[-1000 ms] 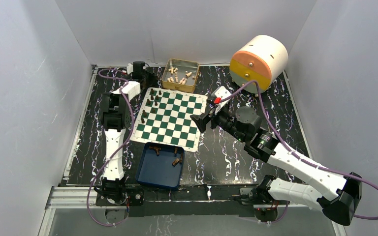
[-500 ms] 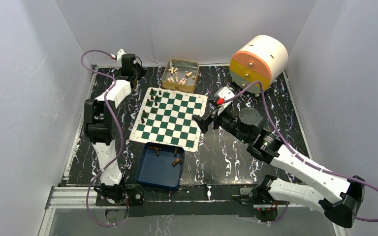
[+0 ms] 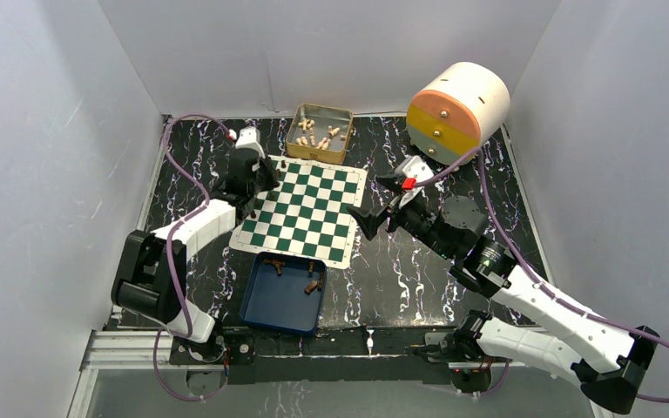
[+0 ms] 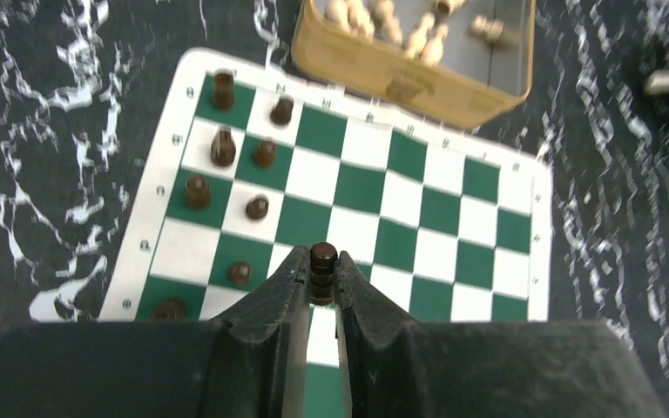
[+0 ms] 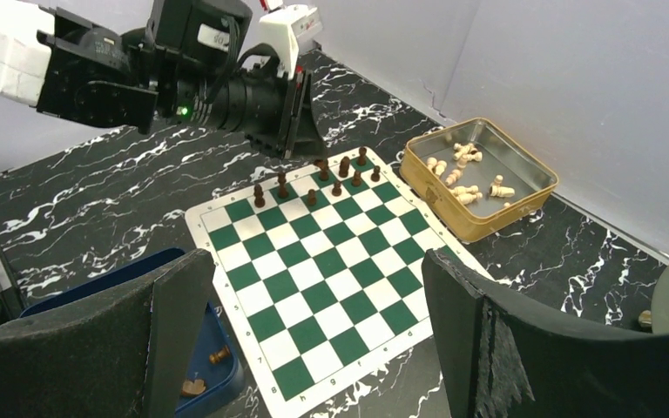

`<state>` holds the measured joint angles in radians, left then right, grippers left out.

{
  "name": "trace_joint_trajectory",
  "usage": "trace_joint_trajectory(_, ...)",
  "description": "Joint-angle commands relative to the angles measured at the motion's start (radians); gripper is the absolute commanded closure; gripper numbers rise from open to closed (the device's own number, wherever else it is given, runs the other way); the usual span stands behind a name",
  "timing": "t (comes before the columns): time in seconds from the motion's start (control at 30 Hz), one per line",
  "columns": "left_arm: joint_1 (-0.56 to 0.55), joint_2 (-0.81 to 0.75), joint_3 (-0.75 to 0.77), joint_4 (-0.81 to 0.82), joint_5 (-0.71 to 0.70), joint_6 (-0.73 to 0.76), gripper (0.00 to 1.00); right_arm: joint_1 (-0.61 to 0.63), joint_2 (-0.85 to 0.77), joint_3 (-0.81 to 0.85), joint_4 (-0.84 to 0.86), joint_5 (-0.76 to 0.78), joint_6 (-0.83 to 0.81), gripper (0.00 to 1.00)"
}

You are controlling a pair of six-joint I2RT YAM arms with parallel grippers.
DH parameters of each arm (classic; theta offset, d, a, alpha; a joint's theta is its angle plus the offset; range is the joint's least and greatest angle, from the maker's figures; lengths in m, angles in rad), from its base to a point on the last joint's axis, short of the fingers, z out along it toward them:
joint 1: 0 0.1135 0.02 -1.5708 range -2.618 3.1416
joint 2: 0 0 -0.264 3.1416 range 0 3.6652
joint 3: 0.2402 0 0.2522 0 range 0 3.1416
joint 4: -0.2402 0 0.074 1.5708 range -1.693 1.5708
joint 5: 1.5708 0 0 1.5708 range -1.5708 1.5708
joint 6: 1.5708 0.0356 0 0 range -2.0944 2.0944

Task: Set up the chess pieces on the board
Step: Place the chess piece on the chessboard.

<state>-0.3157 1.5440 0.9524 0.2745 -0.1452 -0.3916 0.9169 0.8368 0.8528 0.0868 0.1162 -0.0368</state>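
My left gripper (image 4: 322,280) is clamped tight on one dark chess piece (image 4: 322,259), over the board (image 4: 418,200) near its left edge. More chess pieces (image 4: 222,146) stand in two rows along that edge. My right gripper (image 5: 314,296) is by the board's right edge, fingers wide apart, holding nothing.

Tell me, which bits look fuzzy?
Left wrist view: the gold metal tin looks a bit soft, while the small dark-brown wooden chess piece in the left gripper is sharp. Right wrist view: the black fingers of the right gripper blur; the green-and-white checkered chess mat is crisp.
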Motion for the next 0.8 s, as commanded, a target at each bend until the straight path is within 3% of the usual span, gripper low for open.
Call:
trace_joint_trajectory(0.0,-0.015,-0.052,-0.11,0.105,0.013,0.069,1.0,0.0,-0.037,-0.008,0.008,-0.018,0.023,0.01)
trace_joint_trajectory(0.37,-0.028,-0.029,-0.325,0.342,-0.01,0.091,1.0,0.0,-0.058,0.008,-0.011,-0.014,0.021,0.01)
trace_joint_trajectory(0.77,-0.026,0.038,-0.37,0.487,-0.079,0.146,1.0,0.001,-0.048,0.015,-0.007,-0.014,0.018,0.01)
